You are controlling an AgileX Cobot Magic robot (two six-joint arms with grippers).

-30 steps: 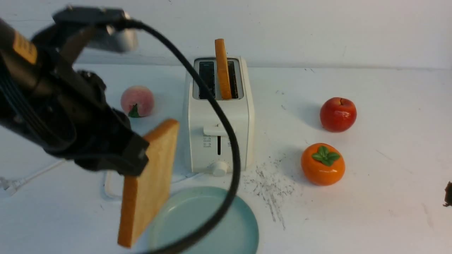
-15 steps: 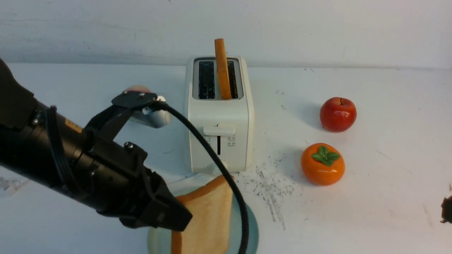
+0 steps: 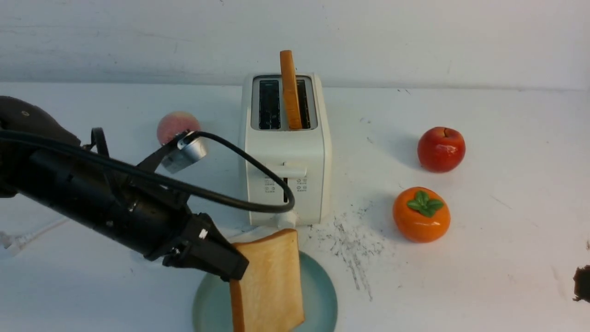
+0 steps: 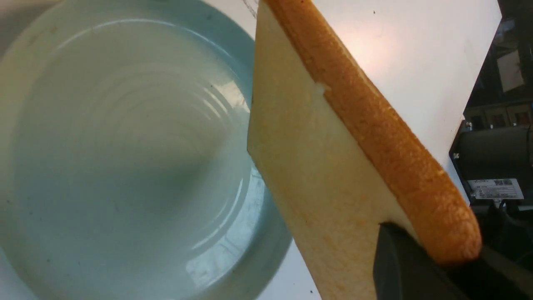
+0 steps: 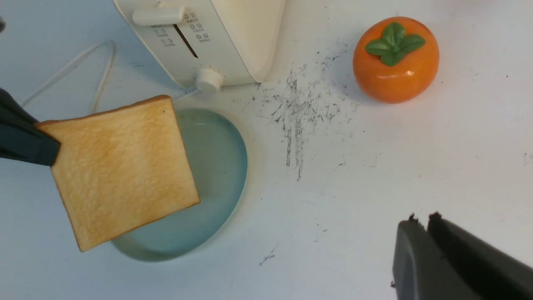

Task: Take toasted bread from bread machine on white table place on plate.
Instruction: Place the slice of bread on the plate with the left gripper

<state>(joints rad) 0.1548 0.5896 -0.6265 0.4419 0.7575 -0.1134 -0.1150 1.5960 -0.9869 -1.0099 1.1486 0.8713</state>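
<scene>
My left gripper (image 3: 234, 271) is shut on the corner of one slice of toasted bread (image 3: 269, 281), which hangs tilted just over the pale blue-green plate (image 3: 322, 295) on the white table. The left wrist view shows that slice (image 4: 325, 166) edge-on above the plate (image 4: 125, 146), with the left gripper (image 4: 441, 258) clamped on it. A second slice (image 3: 289, 87) stands upright in the right slot of the bread machine (image 3: 288, 152); the left slot is empty. My right gripper (image 5: 421, 221) is shut and empty, held well above the table.
A peach (image 3: 177, 127) lies left of the toaster. An apple (image 3: 441, 149) and an orange persimmon (image 3: 421, 214) lie to its right. Dark scratches (image 3: 350, 240) mark the table beside the plate. The toaster's white cord (image 5: 100, 71) loops at its left.
My left arm has swung down and to the right, carrying the slice from beside the plate to over it. The right gripper has hardly moved.
</scene>
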